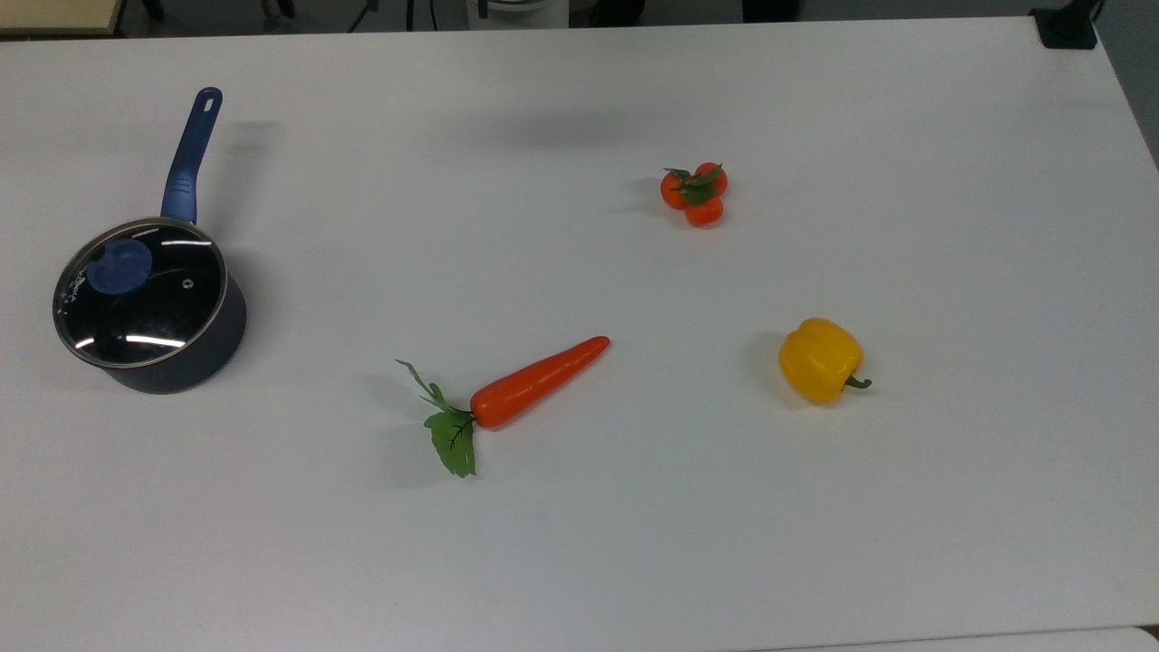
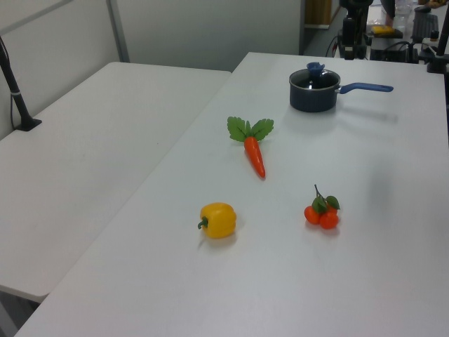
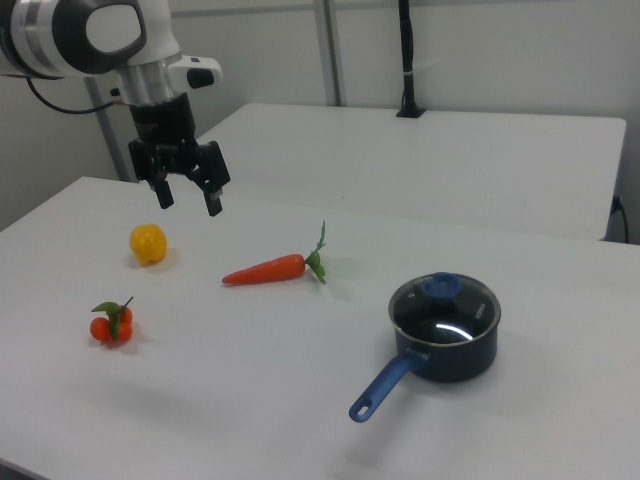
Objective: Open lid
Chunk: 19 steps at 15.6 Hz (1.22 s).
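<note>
Approach not yet begun: the round clear glass lid (image 3: pixel 444 303) with its blue knob (image 3: pixel 441 286) sits shut on the dark saucepan (image 3: pixel 447 351).
Our hand (image 3: pixel 186 194) hangs open above the white table (image 3: pixel 300 400), well apart, away from the yellow pepper (image 3: pixel 148 243); next we judge it must cross over to the saucepan; then descend onto the knob.

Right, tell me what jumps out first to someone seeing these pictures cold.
The bright toy food scattered on the white table: an orange carrot near the middle, a yellow pepper and a tomato cluster toward the top view's right. At the top view's left stands the dark saucepan, glass lid on. In the right view the open gripper hangs above the table.
</note>
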Each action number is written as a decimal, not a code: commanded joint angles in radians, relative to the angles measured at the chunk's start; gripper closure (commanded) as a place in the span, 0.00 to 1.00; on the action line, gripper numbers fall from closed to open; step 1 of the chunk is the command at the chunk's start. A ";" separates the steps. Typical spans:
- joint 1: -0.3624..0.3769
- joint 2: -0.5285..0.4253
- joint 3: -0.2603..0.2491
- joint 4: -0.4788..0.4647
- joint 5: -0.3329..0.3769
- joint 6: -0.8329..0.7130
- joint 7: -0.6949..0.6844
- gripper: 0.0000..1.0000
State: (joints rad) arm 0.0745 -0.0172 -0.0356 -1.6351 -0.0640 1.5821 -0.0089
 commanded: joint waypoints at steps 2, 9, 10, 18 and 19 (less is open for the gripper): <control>-0.005 -0.015 0.005 -0.023 -0.008 0.016 0.030 0.00; -0.044 0.000 -0.009 -0.006 -0.011 0.049 0.041 0.00; -0.067 0.014 -0.009 0.006 -0.010 0.068 0.043 0.00; -0.222 0.118 -0.096 0.055 0.068 0.321 0.049 0.00; -0.242 0.132 -0.098 0.054 0.075 0.367 0.049 0.00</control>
State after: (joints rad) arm -0.1127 0.0651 -0.1312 -1.6038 -0.0320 1.8502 0.0244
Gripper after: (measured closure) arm 0.000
